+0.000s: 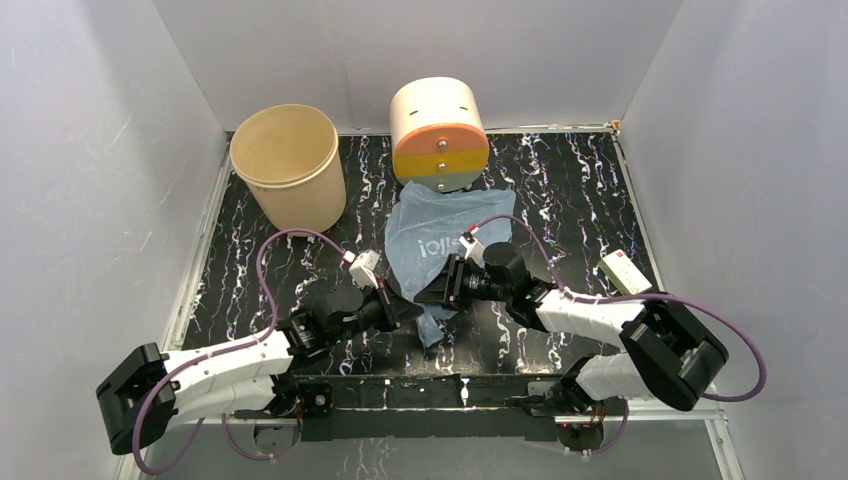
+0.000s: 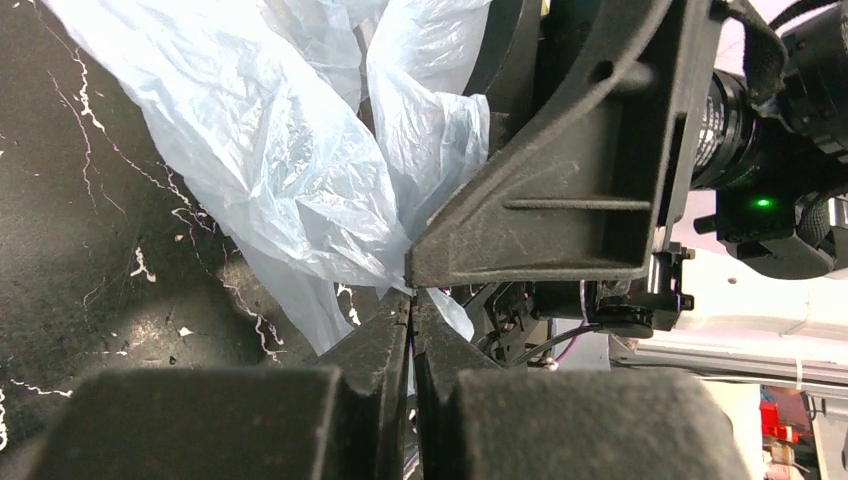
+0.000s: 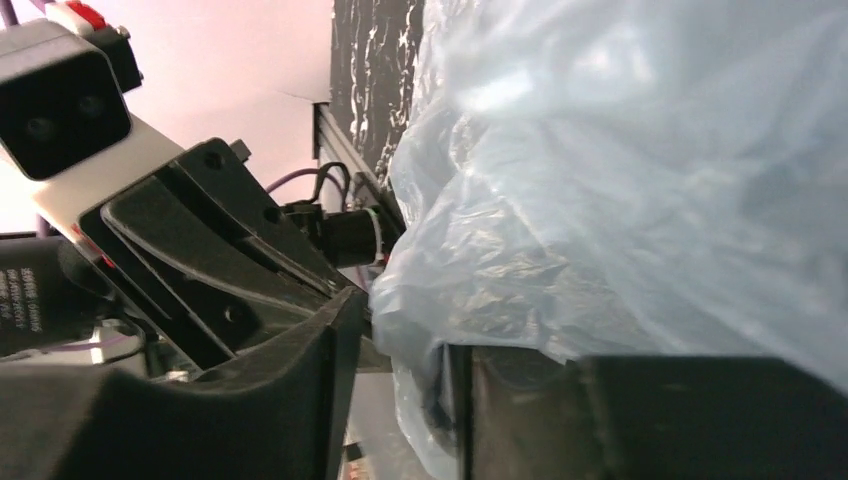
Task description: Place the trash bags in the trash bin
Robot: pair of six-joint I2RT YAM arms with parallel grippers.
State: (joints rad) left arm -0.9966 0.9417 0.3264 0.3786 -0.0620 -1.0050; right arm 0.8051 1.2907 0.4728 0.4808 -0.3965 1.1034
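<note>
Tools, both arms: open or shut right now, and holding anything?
Left tool: closed, apparently pinching the edge of the trash bag.
Right tool: open, with bag film lying between its fingers, not clamped.

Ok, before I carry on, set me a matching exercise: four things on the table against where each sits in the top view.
Things:
1. trash bin
2. trash bag
3. cream cylinder with orange front
4. small white box

Places:
A. right side, close to the right arm
B. back left corner
C. centre, just in front of the cylinder
D. back centre, by the rear wall

Pairs: 1-B, 2-C, 3-D, 4-A
</note>
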